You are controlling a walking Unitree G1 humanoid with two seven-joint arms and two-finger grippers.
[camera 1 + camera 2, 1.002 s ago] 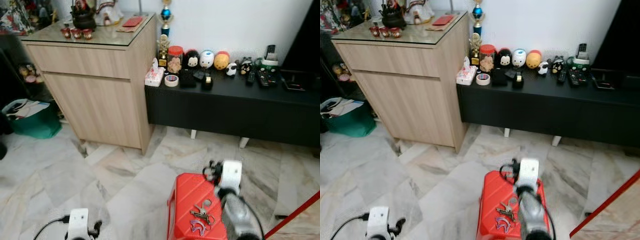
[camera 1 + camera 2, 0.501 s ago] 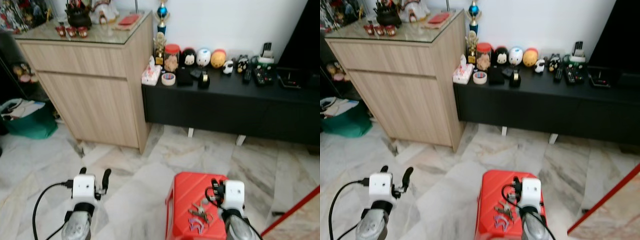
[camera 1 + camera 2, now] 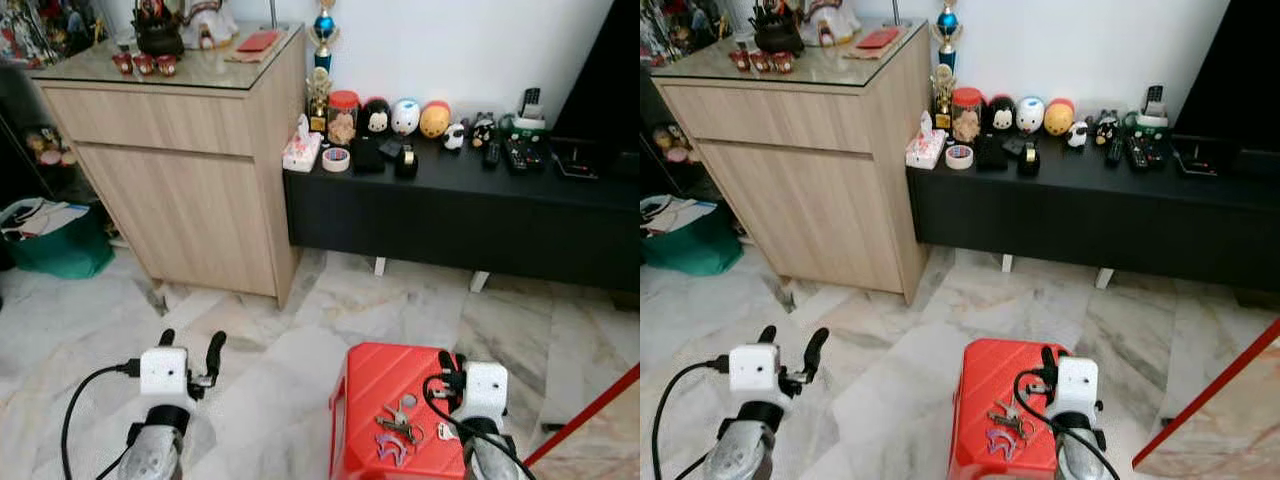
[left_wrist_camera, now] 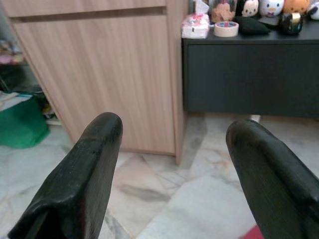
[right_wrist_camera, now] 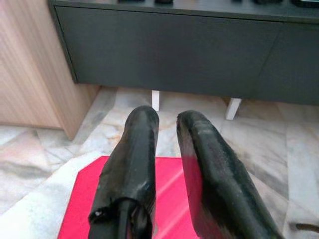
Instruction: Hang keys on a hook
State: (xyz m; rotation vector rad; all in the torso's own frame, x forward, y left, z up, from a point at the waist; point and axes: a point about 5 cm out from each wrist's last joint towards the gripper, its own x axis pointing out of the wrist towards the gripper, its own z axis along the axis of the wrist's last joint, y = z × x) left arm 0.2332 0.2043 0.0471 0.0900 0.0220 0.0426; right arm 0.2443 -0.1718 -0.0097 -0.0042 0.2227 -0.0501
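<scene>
A bunch of keys (image 3: 400,428) with a blue tag lies on top of a red plastic stool (image 3: 375,385) that stands on the marble floor close in front of me. My right gripper (image 3: 446,364) hovers over the stool's right side, just right of the keys, with its fingers (image 5: 141,149) close together and nothing between them. My left gripper (image 3: 190,345) is raised over bare floor to the left of the stool. Its fingers (image 4: 94,149) are spread wide and hold nothing.
A light wooden cabinet (image 3: 190,170) stands at the back left. Beside it a low black bench (image 3: 450,205) along the wall carries toys, tape and remotes. A green bag (image 3: 65,245) sits at far left, and a red-edged panel (image 3: 590,425) crosses the lower right corner.
The left arm has come up into view with its gripper open. The right gripper has drawn back and to the right, off the keys. The keys stay on the stool.
</scene>
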